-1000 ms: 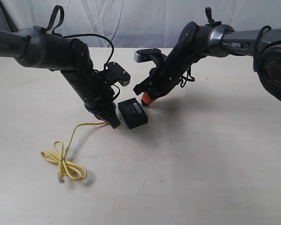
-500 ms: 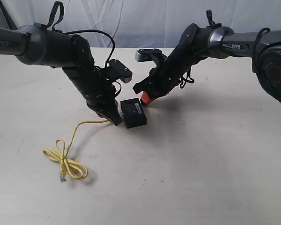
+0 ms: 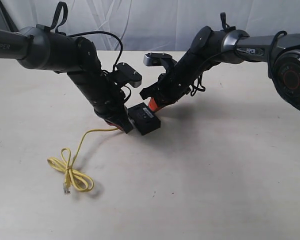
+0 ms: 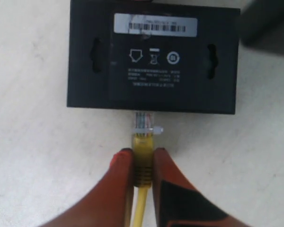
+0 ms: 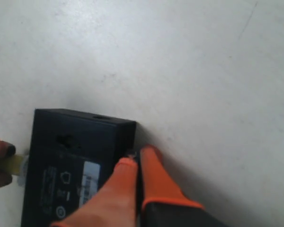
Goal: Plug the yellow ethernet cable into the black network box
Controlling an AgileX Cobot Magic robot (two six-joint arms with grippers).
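Lying at the left of the pale worktop (image 3: 230, 180), the yellow ethernet cable (image 3: 70, 172) forms loose loops, one plug free at the near end of the coil. From there a single strand runs rightward to the left end effector (image 4: 142, 152); its orange fingers (image 4: 118, 179) are clamped on the cable's yellow boot, just behind the second clear plug (image 4: 143, 122); the plug's tip meets the edge of the black network box (image 4: 154, 71); whether it is seated in a port cannot be told. The box lies flat near the worktop's middle, barcode label (image 4: 155, 24) upward. Near the middle of the box's far side the right end effector (image 5: 137, 156) has its fingers together, nothing between them, tips against the side wall.
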